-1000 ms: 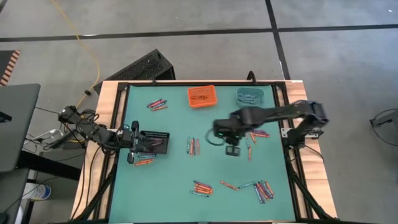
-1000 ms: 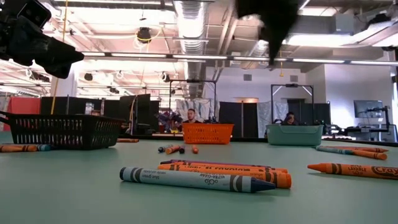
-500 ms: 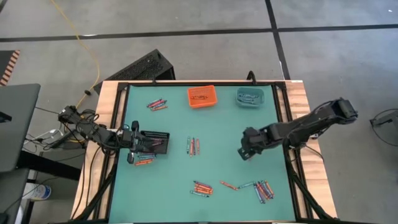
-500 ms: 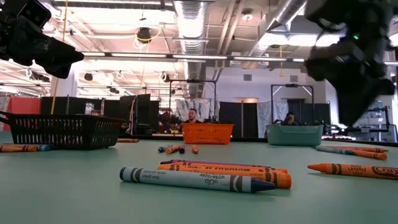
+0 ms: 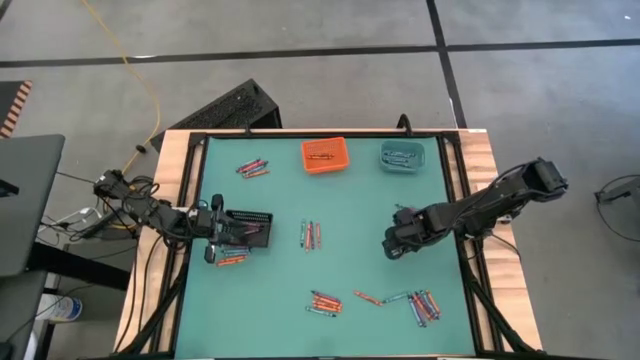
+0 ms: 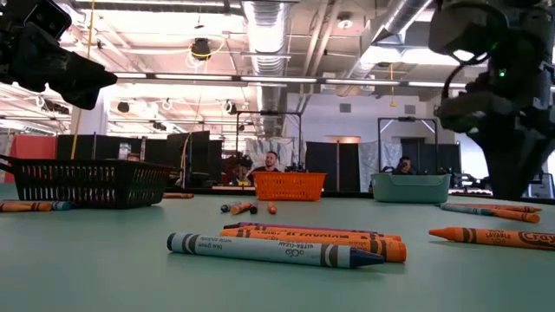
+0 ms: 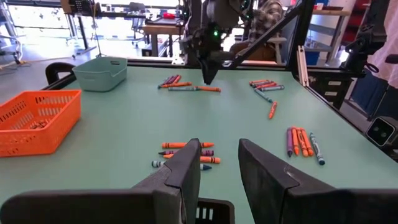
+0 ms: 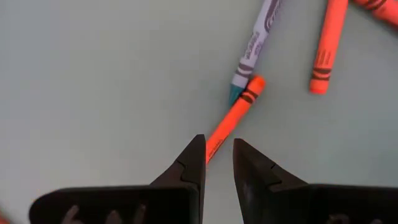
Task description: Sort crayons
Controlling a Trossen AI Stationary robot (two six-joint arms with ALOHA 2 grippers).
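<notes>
Right gripper (image 5: 392, 246) shifted much lower; fingers (image 8: 194, 163) narrowly open, empty, over orange crayon (image 8: 233, 118). Left fingers (image 7: 186, 171) apart, empty.

You're in a lab or workshop: exposed ceiling ducts (image 6: 264, 35), rows of workbenches (image 7: 163, 31), and concrete floor (image 5: 300, 60) beyond the counter's (image 5: 350, 210) edges.

One camera hangs overhead, looking straight down on the whole table (image 5: 330, 200). Another sits at tabletop level, looking across into the room. The left wrist camera looks across toward the right gripper (image 7: 208, 73); the right wrist camera looks close down past its fingers (image 8: 193, 165). All share the green tabletop.
</notes>
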